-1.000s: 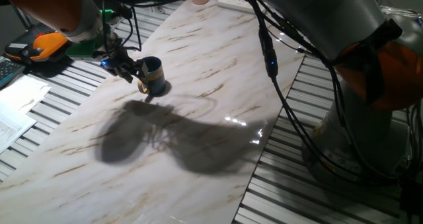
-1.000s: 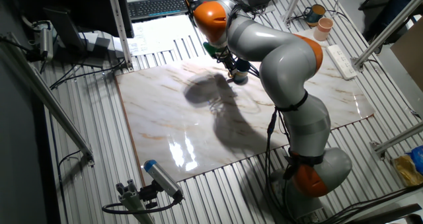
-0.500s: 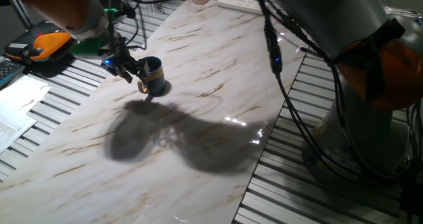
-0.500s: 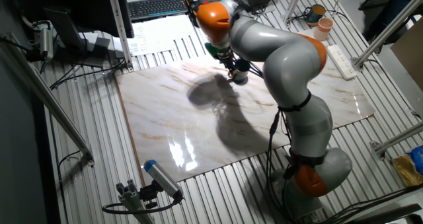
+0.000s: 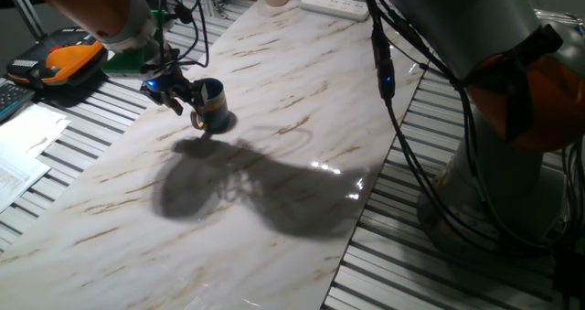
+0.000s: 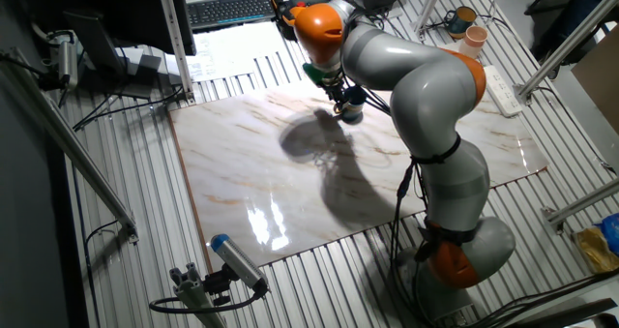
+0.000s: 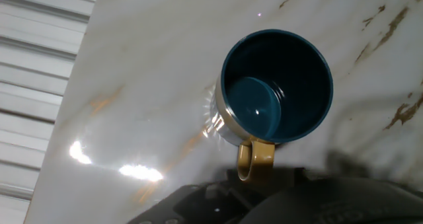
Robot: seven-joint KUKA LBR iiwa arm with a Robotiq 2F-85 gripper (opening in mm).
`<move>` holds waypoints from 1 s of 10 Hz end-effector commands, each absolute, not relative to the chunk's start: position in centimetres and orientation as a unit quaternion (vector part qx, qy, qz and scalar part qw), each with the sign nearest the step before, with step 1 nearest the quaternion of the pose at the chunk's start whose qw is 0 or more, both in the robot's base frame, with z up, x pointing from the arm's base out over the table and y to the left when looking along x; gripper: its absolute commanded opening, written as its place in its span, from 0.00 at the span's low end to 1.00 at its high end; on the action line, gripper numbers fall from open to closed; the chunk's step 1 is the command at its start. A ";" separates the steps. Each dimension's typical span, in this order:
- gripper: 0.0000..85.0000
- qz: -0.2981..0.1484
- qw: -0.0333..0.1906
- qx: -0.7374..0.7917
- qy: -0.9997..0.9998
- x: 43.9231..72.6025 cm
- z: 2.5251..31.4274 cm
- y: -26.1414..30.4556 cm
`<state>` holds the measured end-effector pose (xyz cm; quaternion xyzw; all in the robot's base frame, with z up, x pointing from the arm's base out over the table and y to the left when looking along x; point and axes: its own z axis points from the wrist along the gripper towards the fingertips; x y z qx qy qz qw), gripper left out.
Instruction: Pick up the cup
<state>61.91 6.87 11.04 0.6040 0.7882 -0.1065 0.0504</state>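
We see a white marble board [image 5: 302, 81] with brown veins, which lies on a table of grey metal slats [image 5: 439, 273]. A big dark shadow [image 5: 247, 187] of the arm falls on the middle of the board. In the other fixed view, a keyboard [image 6: 227, 7] and some papers [image 6: 232, 47] lie behind the board, and a pale pink cup [image 6: 473, 41] stands near a white power strip [image 6: 501, 86] at the far right.

The cup [image 5: 212, 104] is dark blue with a yellow handle [image 7: 254, 159]. It stands upright on the board, near its left edge in one fixed view. From the hand view we look into it, and it is empty.

The gripper [image 5: 175, 91] is just beside the cup, on the handle side. Its fingers are apart, but we cannot tell how wide, and we cannot tell if they touch the cup.
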 end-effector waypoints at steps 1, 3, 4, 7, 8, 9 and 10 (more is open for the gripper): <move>0.40 -0.103 0.049 0.603 0.789 61.9 11.1 6.8; 0.40 -0.095 0.047 0.599 0.794 61.9 11.1 6.9; 0.40 -0.089 0.046 0.598 0.795 61.9 11.2 6.9; 0.40 -0.075 0.044 0.602 0.794 61.8 11.2 6.9; 0.40 -0.071 0.043 0.602 0.794 61.7 11.4 6.9; 0.60 -0.065 0.042 0.603 0.794 61.7 11.5 7.0; 0.60 -0.061 0.041 0.605 0.793 61.5 11.6 7.1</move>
